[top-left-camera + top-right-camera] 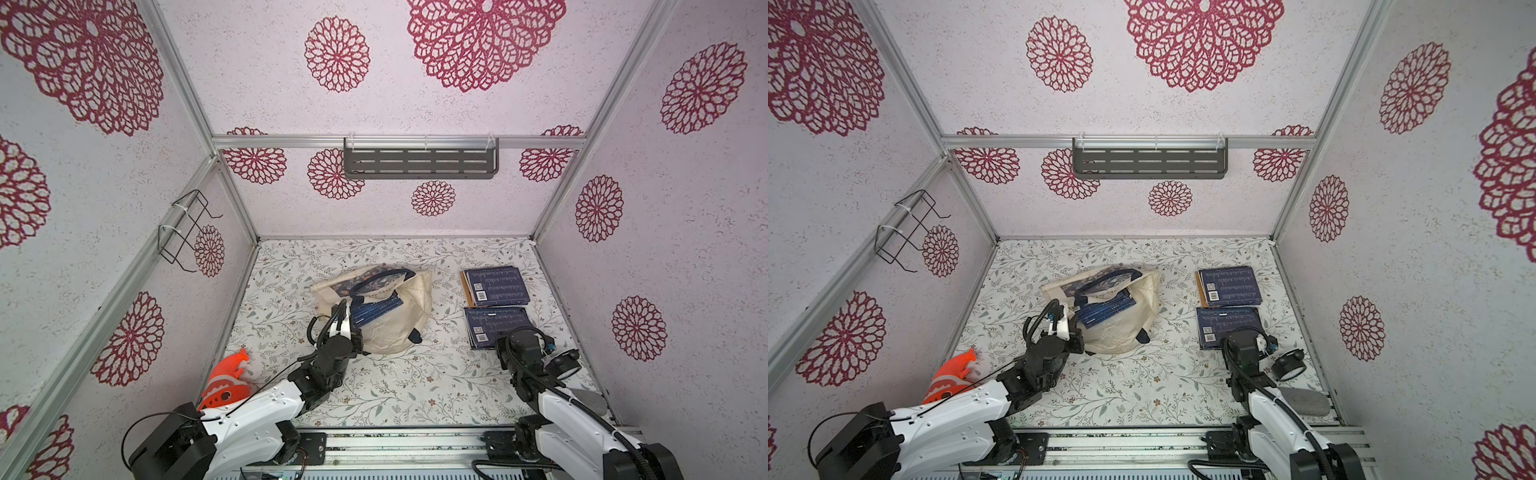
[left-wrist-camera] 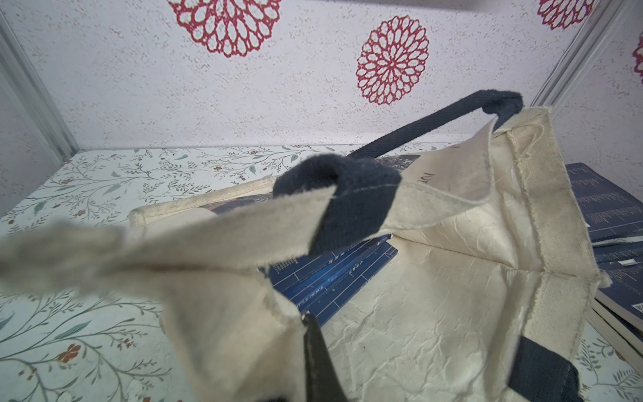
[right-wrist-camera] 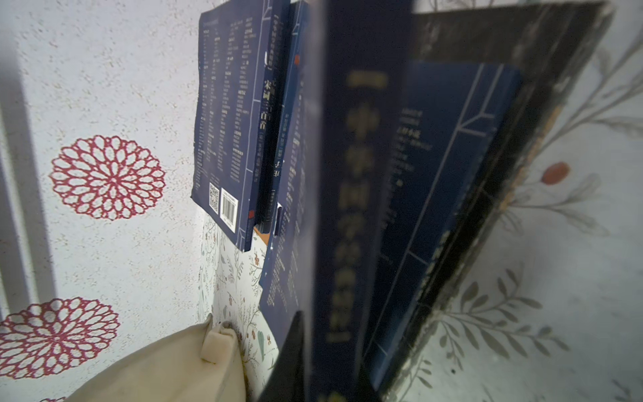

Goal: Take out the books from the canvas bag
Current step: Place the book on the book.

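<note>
The cream canvas bag [image 1: 399, 328] [image 1: 1121, 332] lies on its side mid-table with its mouth held up. My left gripper [image 1: 353, 328] [image 2: 306, 334] is shut on the bag's rim. Dark blue books [image 1: 376, 311] [image 2: 330, 278] lie inside the mouth. To the right, two stacks of books rest on the table, a far one [image 1: 496, 286] and a near one [image 1: 494, 326]. My right gripper [image 3: 330, 365] is over the near stack, its tips hidden under the wrist in both top views. A blue book [image 3: 348, 209] stands spine-first between its jaws, which are opening.
An orange and white toy [image 1: 226, 382] lies at the front left by the wall. A black round device [image 1: 563, 365] and a grey oval object [image 1: 586, 401] sit at the front right. A wire rack [image 1: 183, 232] hangs on the left wall and a grey shelf [image 1: 419, 160] on the back wall.
</note>
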Robot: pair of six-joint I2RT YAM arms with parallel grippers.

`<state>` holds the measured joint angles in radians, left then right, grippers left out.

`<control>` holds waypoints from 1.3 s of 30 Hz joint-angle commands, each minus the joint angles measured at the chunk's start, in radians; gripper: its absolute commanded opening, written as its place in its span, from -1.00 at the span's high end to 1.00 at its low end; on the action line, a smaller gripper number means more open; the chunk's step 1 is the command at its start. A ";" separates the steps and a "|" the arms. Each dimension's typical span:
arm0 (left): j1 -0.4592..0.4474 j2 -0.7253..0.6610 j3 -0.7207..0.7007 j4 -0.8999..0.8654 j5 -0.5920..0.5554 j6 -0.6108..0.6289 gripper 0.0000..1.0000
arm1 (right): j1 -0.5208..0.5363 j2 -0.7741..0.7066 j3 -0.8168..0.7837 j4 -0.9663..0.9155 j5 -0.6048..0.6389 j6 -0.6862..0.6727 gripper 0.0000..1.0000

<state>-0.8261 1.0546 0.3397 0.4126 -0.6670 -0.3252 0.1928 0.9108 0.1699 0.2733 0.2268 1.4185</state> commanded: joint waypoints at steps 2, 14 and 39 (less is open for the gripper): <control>-0.027 0.004 0.030 0.015 0.007 0.001 1.00 | -0.027 0.028 0.021 0.025 -0.037 0.015 0.50; -0.027 0.004 0.031 0.013 0.006 0.001 1.00 | -0.041 0.004 0.067 -0.099 -0.092 0.003 -0.42; -0.027 0.015 0.035 0.013 0.003 0.002 1.00 | -0.041 0.071 0.202 -0.310 -0.130 -0.039 -0.98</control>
<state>-0.8299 1.0668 0.3454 0.4126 -0.6678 -0.3252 0.1558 0.9695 0.3340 0.0078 0.0990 1.3960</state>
